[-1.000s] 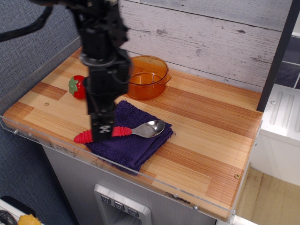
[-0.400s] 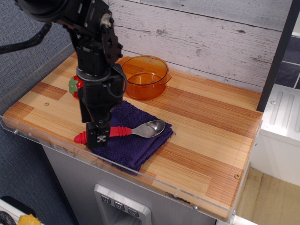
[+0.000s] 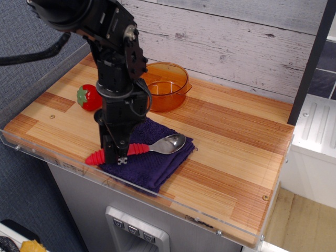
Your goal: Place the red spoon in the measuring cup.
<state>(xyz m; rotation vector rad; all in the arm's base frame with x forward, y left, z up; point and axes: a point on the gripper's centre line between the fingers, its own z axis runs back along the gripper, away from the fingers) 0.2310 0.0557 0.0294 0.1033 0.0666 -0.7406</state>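
Observation:
The red spoon [image 3: 168,144] lies on a dark purple towel [image 3: 157,163], silver bowl to the right, ribbed red handle to the left. My gripper [image 3: 117,155] is down on the middle of the handle; its fingers [image 3: 122,156] hide that part and seem closed on it. The red handle end [image 3: 94,158] sticks out to the left of the fingers. The spoon still rests on the towel. The amber measuring cup [image 3: 164,86] stands behind the towel by the back wall, with nothing in it, partly hidden by my arm.
A red toy strawberry [image 3: 87,97] sits at the left of the wooden counter [image 3: 231,147]. A plank wall runs along the back. The counter's front edge lies just below the towel.
My gripper has come down onto the spoon handle and shifted a little to the right. The spoon has slid slightly right on the towel.

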